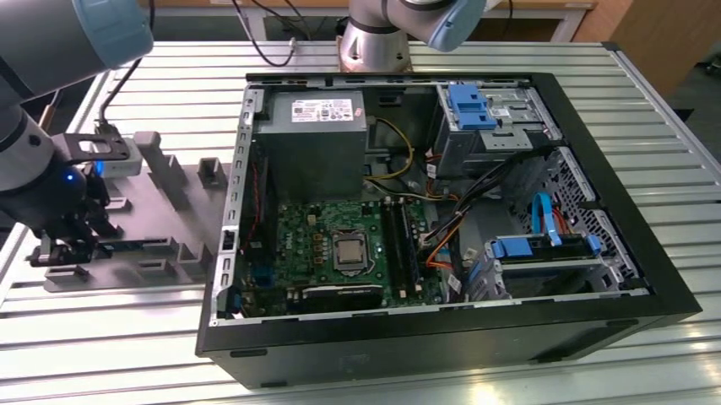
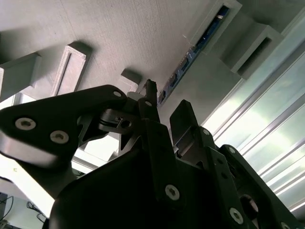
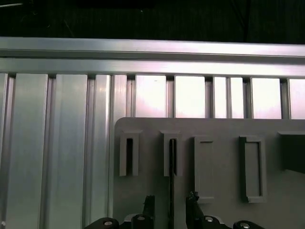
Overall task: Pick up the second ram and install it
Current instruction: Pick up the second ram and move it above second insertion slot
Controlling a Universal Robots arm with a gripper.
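A: Entry: end effector (image 1: 74,243), state?
B: Released. In the first wrist view its fingers (image 3: 149,206) stand apart, with a gap on each side of the second ram (image 3: 171,164). The ram runs edge-on straight between them. No contact that I can see.
A: Where does the second ram sit?
B: Upright in a slot of the grey holder tray (image 3: 224,126), just below the end effector and reaching on past the fingertips. The second wrist view agrees: the second ram (image 2: 190,53) shows as a blue-green strip with small dark chips along a groove of the tray. Its near end runs in between the two black fingers.
A: Tray and base?
B: The tray rests flat on the slatted metal tabletop (image 1: 631,101). Several more raised slots stand beside the one the end effector straddles.
A: The computer?
B: Open black case (image 1: 451,337) on the tabletop, just beside the tray, on the side away from the end effector. Green motherboard (image 1: 327,232) inside, carrying long black memory slots (image 1: 397,240), well apart from the end effector. Whether any slot is filled I cannot tell
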